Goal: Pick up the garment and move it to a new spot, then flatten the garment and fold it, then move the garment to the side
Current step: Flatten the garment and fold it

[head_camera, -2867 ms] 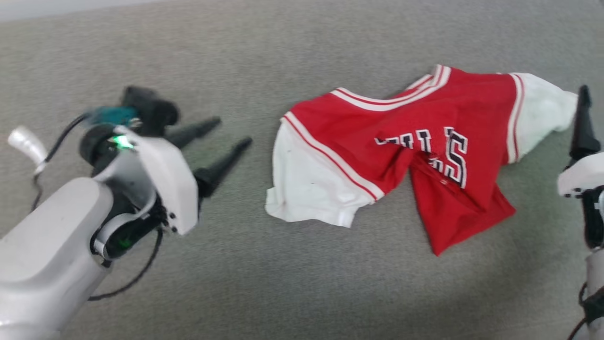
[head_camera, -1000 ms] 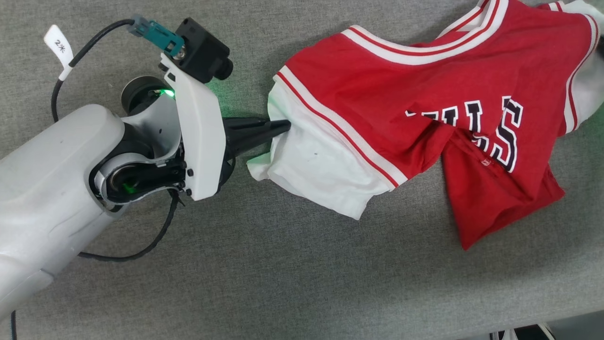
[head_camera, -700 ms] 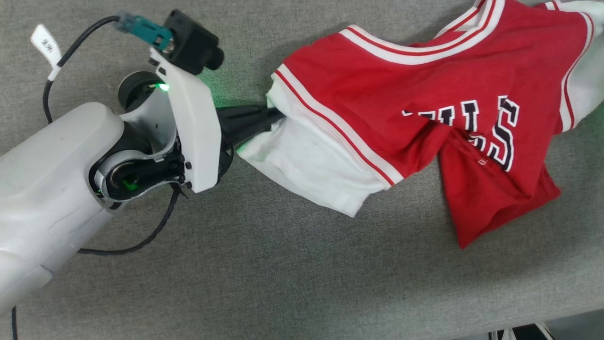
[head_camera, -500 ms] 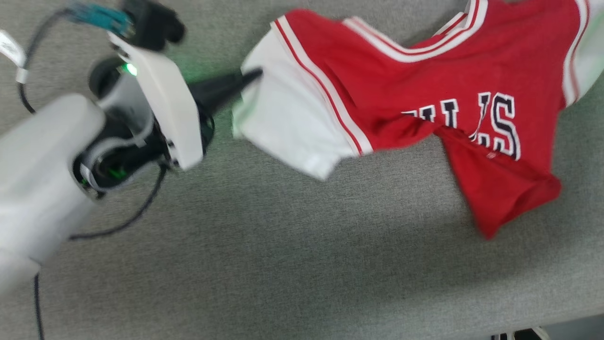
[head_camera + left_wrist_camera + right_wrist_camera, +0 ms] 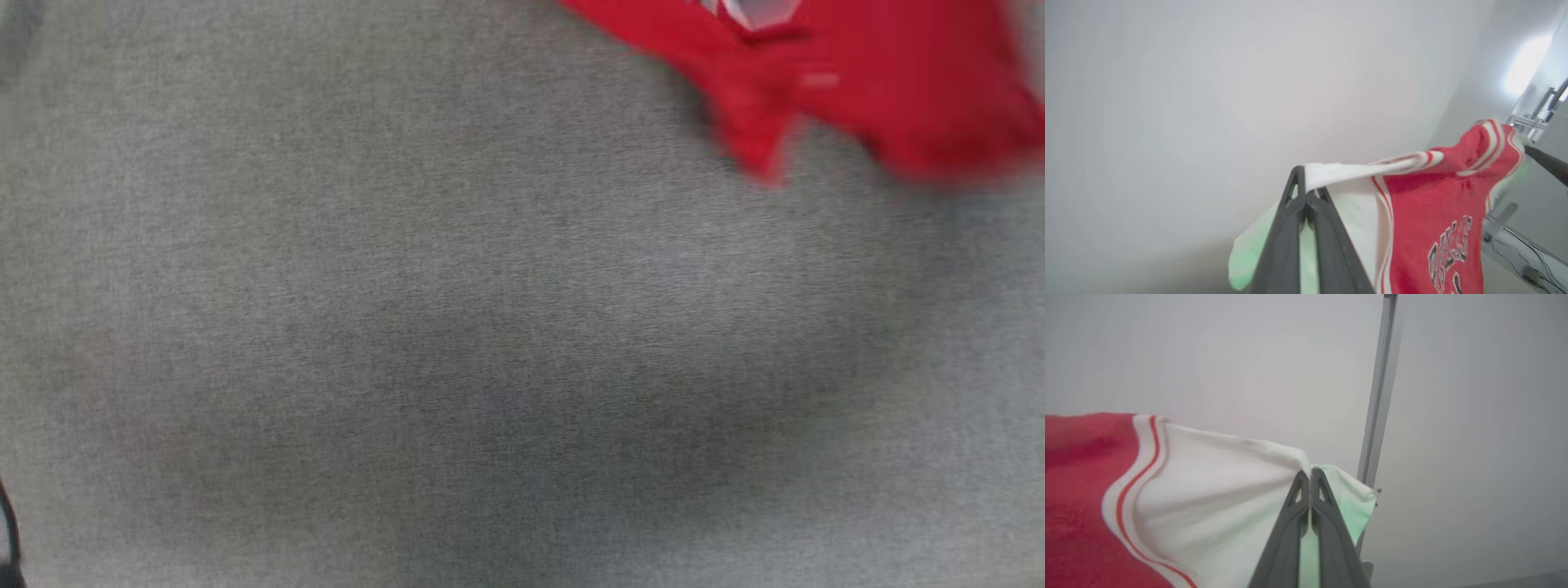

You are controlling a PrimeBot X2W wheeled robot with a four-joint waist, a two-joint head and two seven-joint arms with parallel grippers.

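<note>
Red garment (image 5: 1425,204) now aloft between left gripper (image 5: 1306,185) and right gripper (image 5: 1310,474)

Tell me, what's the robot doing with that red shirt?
The robot is holding the red jersey up in the air by its two white sleeves. The left gripper is pinched shut on one sleeve, and the right gripper is pinched shut on the other. The jersey hangs stretched between them over the grey surface. It is not flattened or folded yet.
</note>
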